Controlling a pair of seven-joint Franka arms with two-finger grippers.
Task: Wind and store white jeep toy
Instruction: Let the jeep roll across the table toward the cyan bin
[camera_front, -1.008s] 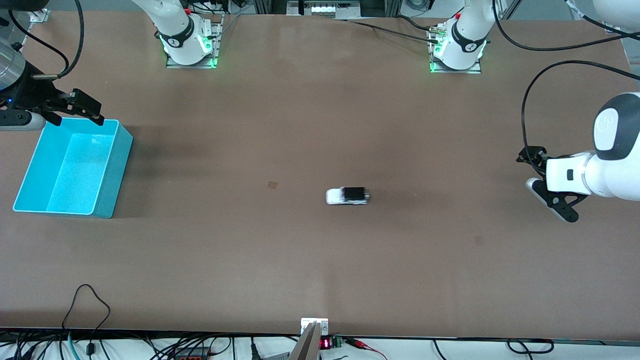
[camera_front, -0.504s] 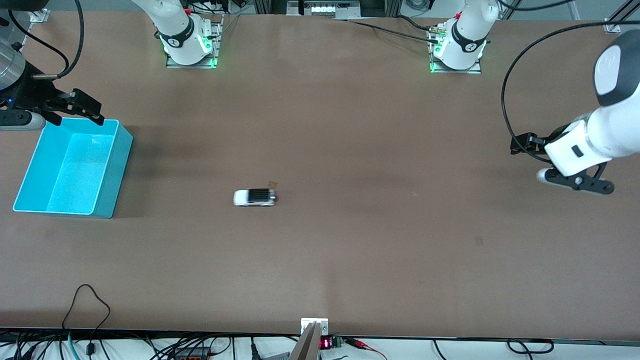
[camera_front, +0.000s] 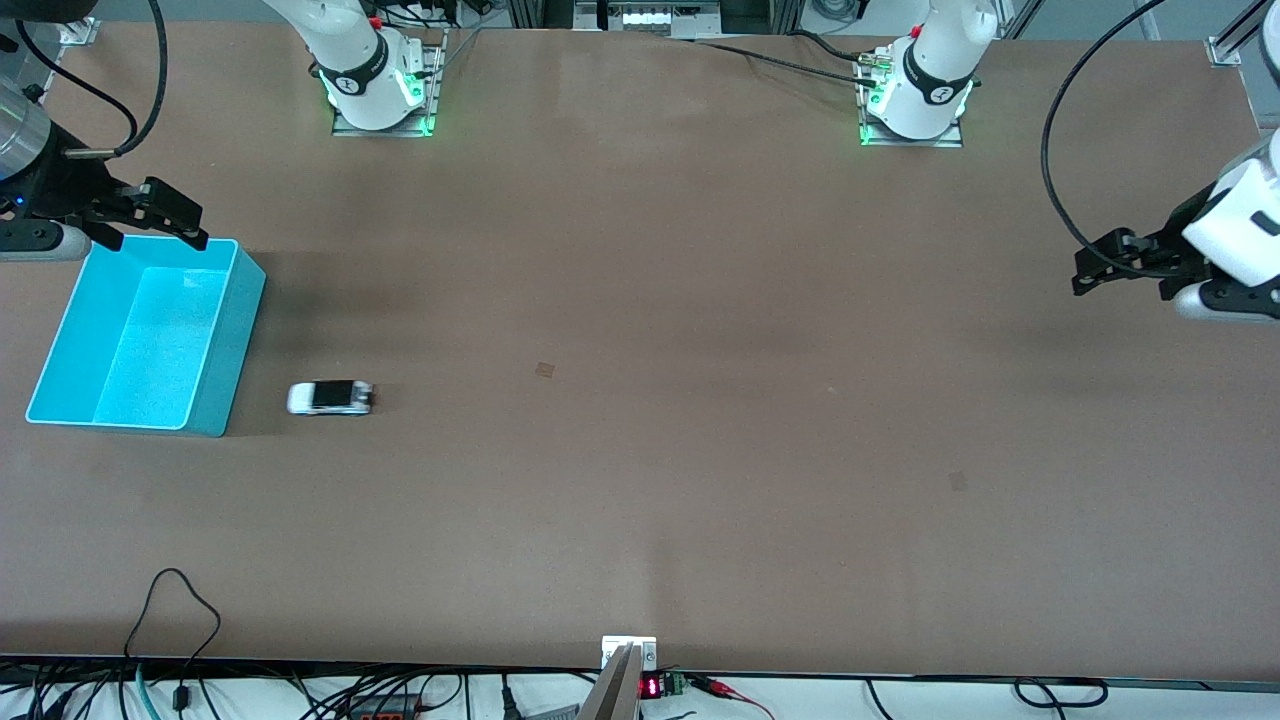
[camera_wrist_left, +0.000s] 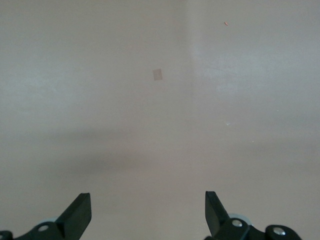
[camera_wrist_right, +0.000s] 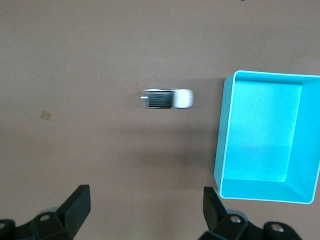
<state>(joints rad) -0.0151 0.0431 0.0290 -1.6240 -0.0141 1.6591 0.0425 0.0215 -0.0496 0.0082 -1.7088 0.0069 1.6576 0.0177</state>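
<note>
Front view: we see the white jeep toy (camera_front: 330, 398) in the left-centre of the frame, on the brown desk (camera_front: 700, 500), just beside the turquoise bin (camera_front: 228, 340) without touching it, slightly blurred. The bin sits at the right arm's end of the desk, at the frame's left edge. The right tool (camera_front: 165, 215) hangs over the bin's upper corner, its black fingers spread wide and holding nothing. The left tool (camera_front: 1125, 262) is up at the right edge of the frame, over the desk at the left arm's end, well apart from the toy, also wide and empty. A small square mark (camera_front: 544, 370) shows mid-desk. A red digit display (camera_front: 650, 687) glows at the bottom edge; we cannot read it. We find no legible writing on toy or bin.

Left wrist view: we see two black fingers (camera_wrist_left: 80, 212) spread wide at the bottom of the frame over bare desk, nothing between them.

Right wrist view: the toy (camera_wrist_right: 167, 98) lies blurred in the frame's centre, near the bin (camera_wrist_right: 225, 130) at the right; the fingers (camera_wrist_right: 77, 202) stand wide at the bottom.
</note>
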